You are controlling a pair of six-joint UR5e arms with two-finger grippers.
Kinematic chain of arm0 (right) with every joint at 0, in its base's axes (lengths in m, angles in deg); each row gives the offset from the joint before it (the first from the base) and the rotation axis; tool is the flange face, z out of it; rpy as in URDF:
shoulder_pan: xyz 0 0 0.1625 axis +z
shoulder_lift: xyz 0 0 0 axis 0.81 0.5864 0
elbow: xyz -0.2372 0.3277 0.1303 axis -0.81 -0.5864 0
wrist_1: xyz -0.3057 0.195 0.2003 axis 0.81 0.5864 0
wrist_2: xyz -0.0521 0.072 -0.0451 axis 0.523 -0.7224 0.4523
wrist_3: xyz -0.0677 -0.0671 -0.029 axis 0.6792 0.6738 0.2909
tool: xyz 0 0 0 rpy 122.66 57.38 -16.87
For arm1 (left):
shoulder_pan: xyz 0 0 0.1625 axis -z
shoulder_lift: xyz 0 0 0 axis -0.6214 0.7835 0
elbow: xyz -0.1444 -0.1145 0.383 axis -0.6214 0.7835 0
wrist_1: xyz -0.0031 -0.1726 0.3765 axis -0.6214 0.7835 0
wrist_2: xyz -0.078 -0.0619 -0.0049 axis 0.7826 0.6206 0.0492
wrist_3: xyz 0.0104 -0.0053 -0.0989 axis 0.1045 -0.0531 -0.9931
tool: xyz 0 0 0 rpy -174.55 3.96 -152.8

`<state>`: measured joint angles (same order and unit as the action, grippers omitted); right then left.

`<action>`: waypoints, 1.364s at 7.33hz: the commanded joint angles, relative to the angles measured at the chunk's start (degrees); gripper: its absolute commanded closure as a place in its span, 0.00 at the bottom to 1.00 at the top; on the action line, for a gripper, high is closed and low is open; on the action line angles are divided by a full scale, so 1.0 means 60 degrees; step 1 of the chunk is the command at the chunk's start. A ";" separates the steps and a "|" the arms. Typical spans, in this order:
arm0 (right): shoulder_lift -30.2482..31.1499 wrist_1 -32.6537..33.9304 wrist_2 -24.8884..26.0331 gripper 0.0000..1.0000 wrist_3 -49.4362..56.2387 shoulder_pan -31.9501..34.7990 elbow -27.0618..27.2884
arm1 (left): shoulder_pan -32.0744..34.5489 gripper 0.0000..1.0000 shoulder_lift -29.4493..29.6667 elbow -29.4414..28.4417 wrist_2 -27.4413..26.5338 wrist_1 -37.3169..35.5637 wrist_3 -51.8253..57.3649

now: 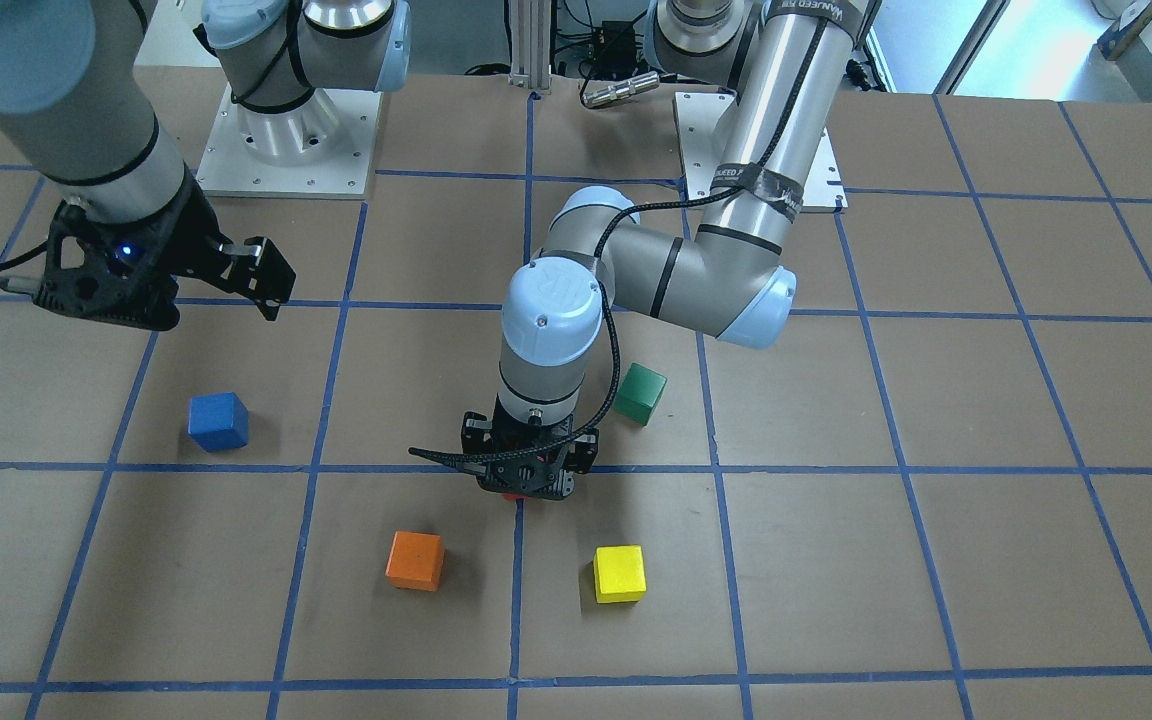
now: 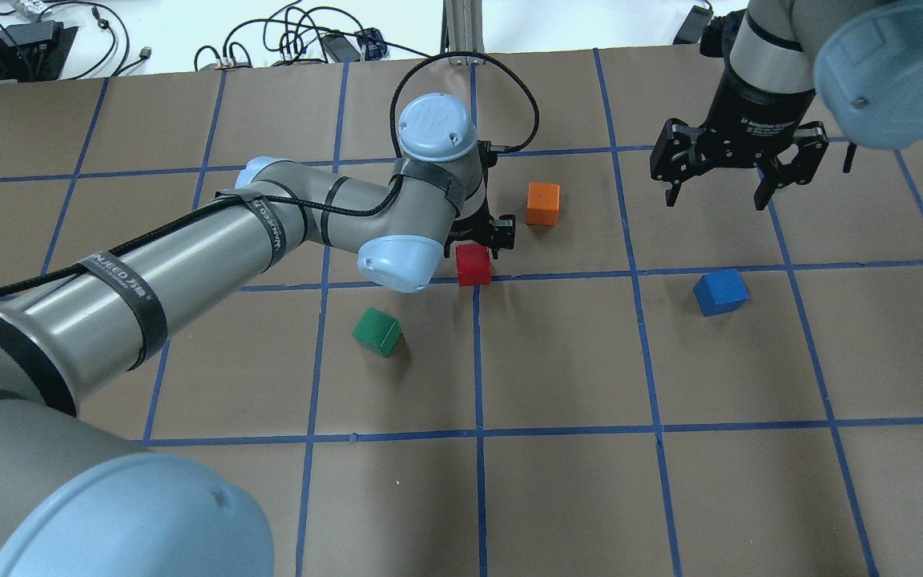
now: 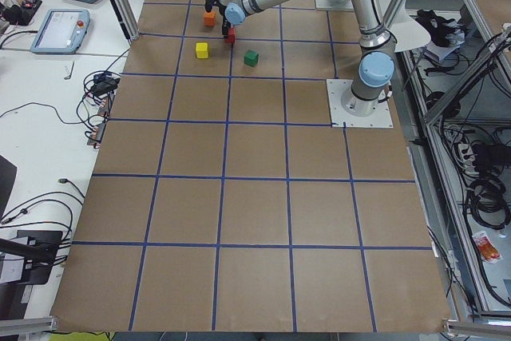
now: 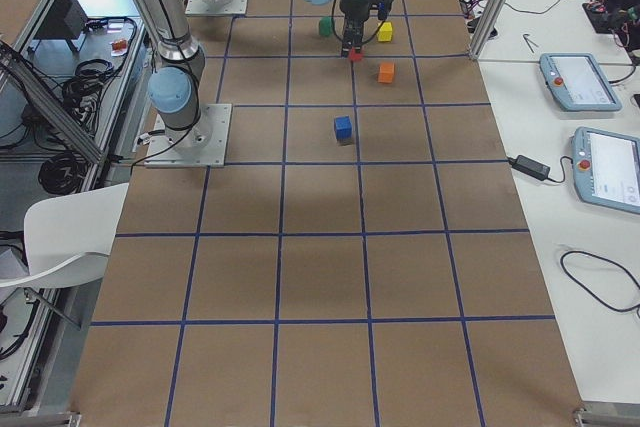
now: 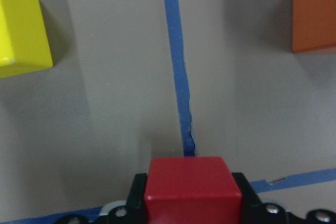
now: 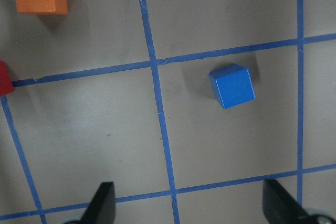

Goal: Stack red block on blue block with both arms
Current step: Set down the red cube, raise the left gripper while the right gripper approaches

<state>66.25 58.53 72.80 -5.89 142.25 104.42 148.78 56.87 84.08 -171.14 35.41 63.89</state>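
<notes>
Brown table [image 2: 558,361] gridded with blue tape [image 2: 477,361], left hand [image 1: 528,482] opening around red block [image 2: 473,264], right hand [image 2: 718,200] spread wide.

1. I've got the red block [image 2: 473,264] near the middle of the table [image 2: 558,481], right at a tape crossing, between the fingers of the left gripper [image 1: 528,488].
2. Beyond it, off to the robot's right, there's the orange cube [image 2: 543,203]; beyond it to the left, the yellow cube [image 1: 620,573].
3. Nearer the robot and left of it, I see the green cube [image 2: 377,332].
4. Well off to the right lies the blue block [image 2: 720,292].
5. Above the table, over that one and apart from it, hangs the right gripper [image 2: 718,200].
</notes>
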 commanded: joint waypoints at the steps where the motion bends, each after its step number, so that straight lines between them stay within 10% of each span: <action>1: -0.0421 0.0573 -0.0043 0.00 0.0076 0.0015 -0.0011 | -0.0315 0.00 -0.0549 -0.0075 0.0011 0.0397 0.0029; 7: -0.1753 0.3426 -0.1479 0.00 -0.0462 0.1402 -0.0098 | -0.3095 0.00 -0.4194 -0.0266 0.0068 0.5739 0.4055; 10: -0.2412 0.4351 -0.1479 0.00 -0.0787 0.2209 -0.0069 | -0.3452 0.00 -0.5180 -0.0368 -0.0077 0.6098 0.4146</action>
<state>53.72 80.80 63.97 -10.12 153.11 104.02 128.54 27.67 82.24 -171.18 70.96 88.52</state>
